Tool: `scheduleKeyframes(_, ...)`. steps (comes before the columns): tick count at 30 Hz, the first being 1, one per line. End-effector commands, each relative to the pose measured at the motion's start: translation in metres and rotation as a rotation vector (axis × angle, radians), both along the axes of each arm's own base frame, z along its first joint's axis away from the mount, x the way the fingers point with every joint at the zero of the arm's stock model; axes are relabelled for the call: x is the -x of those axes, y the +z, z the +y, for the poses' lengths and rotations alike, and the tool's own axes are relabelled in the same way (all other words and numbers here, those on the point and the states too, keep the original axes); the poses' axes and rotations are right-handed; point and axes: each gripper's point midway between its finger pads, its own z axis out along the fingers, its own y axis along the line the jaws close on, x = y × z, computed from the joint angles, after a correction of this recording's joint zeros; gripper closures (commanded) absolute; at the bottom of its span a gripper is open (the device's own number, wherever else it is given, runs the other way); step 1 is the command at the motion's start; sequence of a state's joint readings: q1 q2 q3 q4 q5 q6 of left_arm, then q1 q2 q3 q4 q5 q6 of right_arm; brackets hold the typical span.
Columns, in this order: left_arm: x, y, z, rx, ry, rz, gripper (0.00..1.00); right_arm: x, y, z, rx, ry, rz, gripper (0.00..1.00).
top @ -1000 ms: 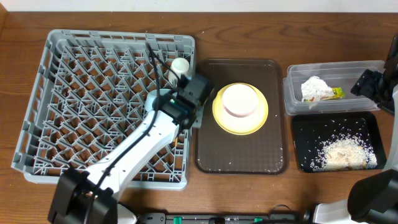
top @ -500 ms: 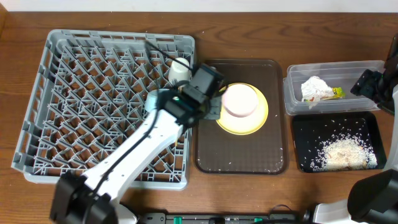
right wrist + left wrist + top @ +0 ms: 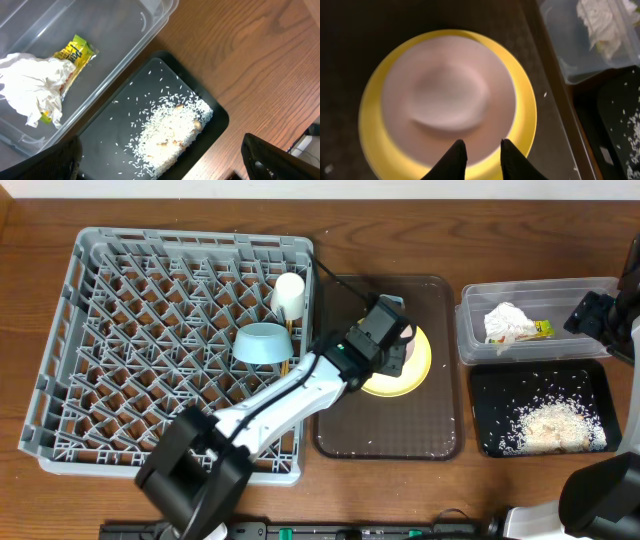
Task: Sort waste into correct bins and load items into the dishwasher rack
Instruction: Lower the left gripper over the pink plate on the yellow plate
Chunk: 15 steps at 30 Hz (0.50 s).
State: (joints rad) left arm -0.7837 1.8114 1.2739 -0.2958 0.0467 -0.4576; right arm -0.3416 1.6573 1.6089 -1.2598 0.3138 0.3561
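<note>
We see the left hand (image 3: 483,150) hanging just above the white bowl (image 3: 445,100), its two dark fingertips (image 3: 456,152) a little apart with nothing between them, so it grasps nothing. The bowl sits upside down directly under and ahead of those fingertips, resting in the middle of the round yellow plate (image 3: 526,117), whose rim shows all around it. Plate and bowl lie on the dark brown serving tray (image 3: 365,30), which spreads out beneath the hand on every side. Behind the left hand, past its arm, stands the grey dishwasher rack (image 3: 130,330), and in it, near the edge closest to the hand, we find the light blue bowl (image 3: 262,343) mouth down and the small white cup (image 3: 289,292) just beyond it. The right hand (image 3: 160,145) is released, its fingers spread wide and empty, held high over the bins. Below and ahead of it to the left lies the clear plastic tub (image 3: 150,30), holding the crumpled white napkin (image 3: 35,85) with the yellow-green snack packet (image 3: 77,52) touching it. Straight under the right hand sits the shallow black tray (image 3: 212,117), close beside the tub, with the rice scraps (image 3: 170,130) heaped and scattered inside. The wooden worktop (image 3: 250,60) shows ahead of this hand to the right.
</note>
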Motion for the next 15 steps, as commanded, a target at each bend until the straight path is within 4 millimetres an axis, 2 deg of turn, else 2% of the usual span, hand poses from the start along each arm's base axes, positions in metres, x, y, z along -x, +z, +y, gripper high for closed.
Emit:
scheduleKeyframes(1, -0.003, -0.019, -0.002, -0.024, 0.008, 0.024, 0.74, 0.003, 0.007, -0.005, 0.014, -0.026, -0.021, 0.01)
scheduleKeyframes(11, 0.012, -0.037, 0.013, -0.113, -0.013, 0.089, 0.74, 0.003, 0.007, -0.005, 0.014, -0.026, -0.021, 0.01)
scheduleKeyframes(15, 0.012, -0.037, 0.015, -0.141, -0.051, 0.073, 0.74, 0.003, 0.007, -0.005, 0.014, -0.026, -0.021, 0.01)
